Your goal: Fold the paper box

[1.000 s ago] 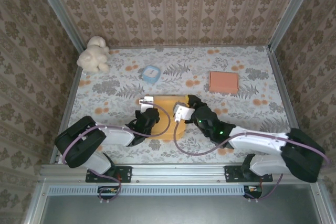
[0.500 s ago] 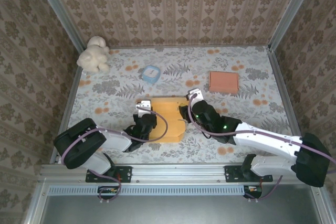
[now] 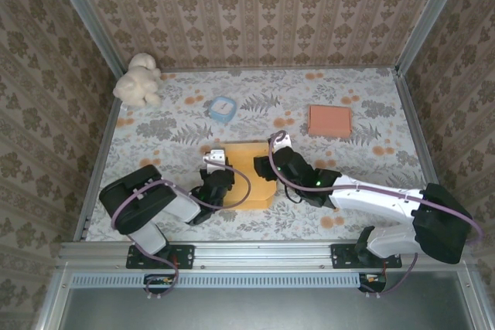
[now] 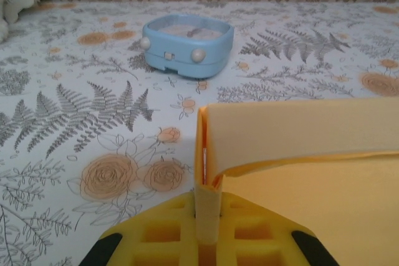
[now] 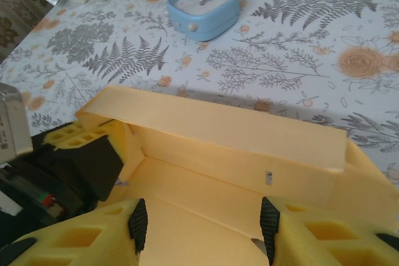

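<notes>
At the centre of the floral counter [image 3: 155, 137], the left jaws pinch the 9 o'clock wall of an open yellow-orange paper box [image 3: 246, 156]. The right jaws stand apart, empty, at its 3 o'clock side. Beyond, at 12 o'clock, sits a pale-blue square clock [image 3: 223, 107].

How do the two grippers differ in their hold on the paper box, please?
The left gripper is shut on the box's left wall; the right gripper stands open, holding nothing. The left sits at the box's left edge, the right at its right edge. Both are yellow-tipped.
</notes>
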